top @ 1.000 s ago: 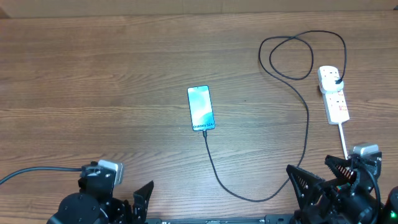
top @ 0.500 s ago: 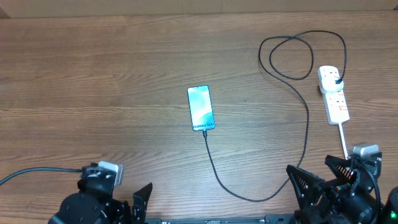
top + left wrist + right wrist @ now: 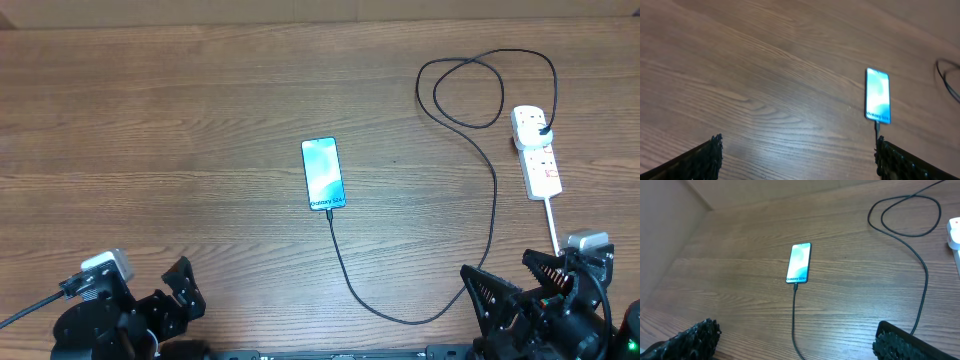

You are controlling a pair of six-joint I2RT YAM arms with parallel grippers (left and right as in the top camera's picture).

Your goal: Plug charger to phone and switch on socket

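A: Phone (image 3: 322, 174) lies mid-tabletop (image 3: 150, 120), screen lit. The charger (image 3: 494, 200) tip (image 3: 329, 212) is at the phone's near end and looks seated. The cable dips toward the near edge, swings right and loops by the far-right corner. Its plug (image 3: 541, 128) sits in the socket (image 3: 537, 152) near the right edge.
B: Risk?
A: The switch position is unreadable. If the right end effector (image 3: 500, 268) goes for it, it passes close to the cable and the white cord (image 3: 552, 222). A snag would likely tug the tip out or drag the phone. The socket looks unanchored, so a press could skid it.
B: End effectors?
A: Both have fingers spread wide, hold nothing and sit at the near edge.
B: Versus a second ago?
A: The left end effector (image 3: 799, 145) shifted toward the near-left corner. Everything else is unmoved.
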